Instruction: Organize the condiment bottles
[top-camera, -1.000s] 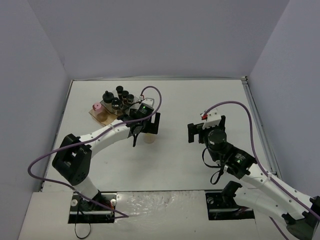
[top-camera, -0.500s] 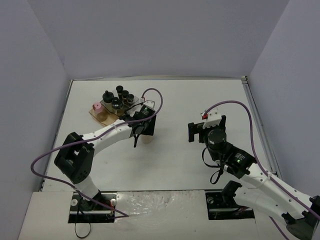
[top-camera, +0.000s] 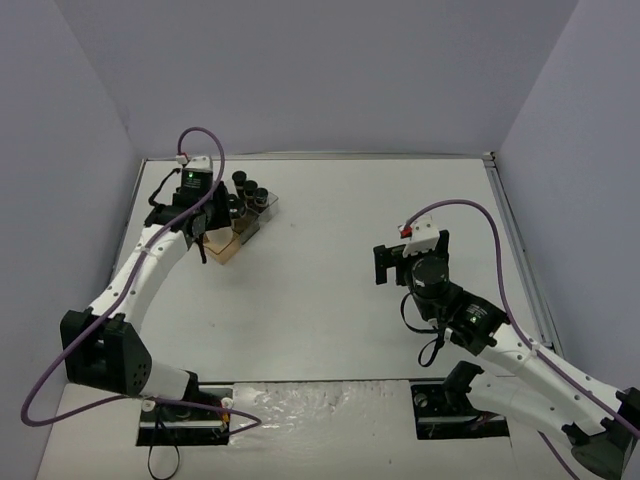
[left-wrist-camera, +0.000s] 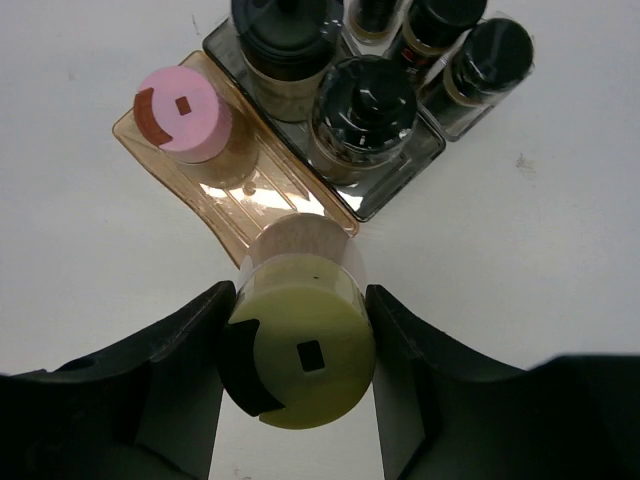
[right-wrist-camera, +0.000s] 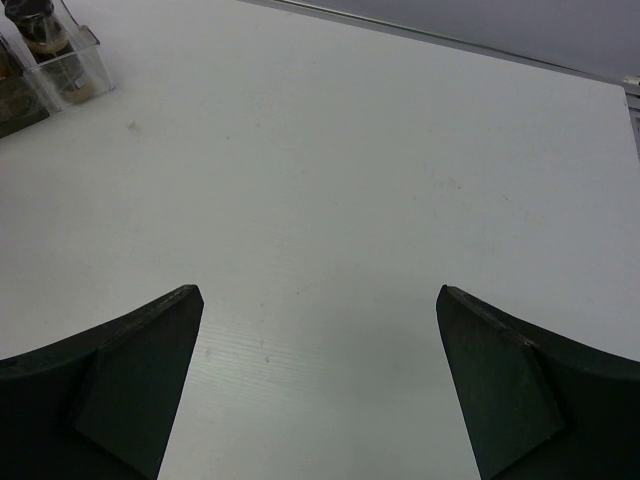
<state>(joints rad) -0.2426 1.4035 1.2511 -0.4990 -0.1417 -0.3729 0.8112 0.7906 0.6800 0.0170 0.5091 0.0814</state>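
My left gripper is shut on a jar with a yellow-green cap, held upright over the near end of the tray's amber step. I cannot tell whether the jar touches it. A pink-capped jar stands on the same step. Several black-capped jars fill the grey and clear steps behind it. From the top view the left gripper hovers at the tray, hiding the held jar. My right gripper is open and empty, with only bare table between its fingers.
The tray sits at the table's back left, close to the left wall. One corner of it, with jars, shows at the top left of the right wrist view. The right arm stands over the table's right half.
The left gripper shut on the yellow-green-capped jar at mid-table. It then carried the jar back and left to the tray. The right arm has barely moved.
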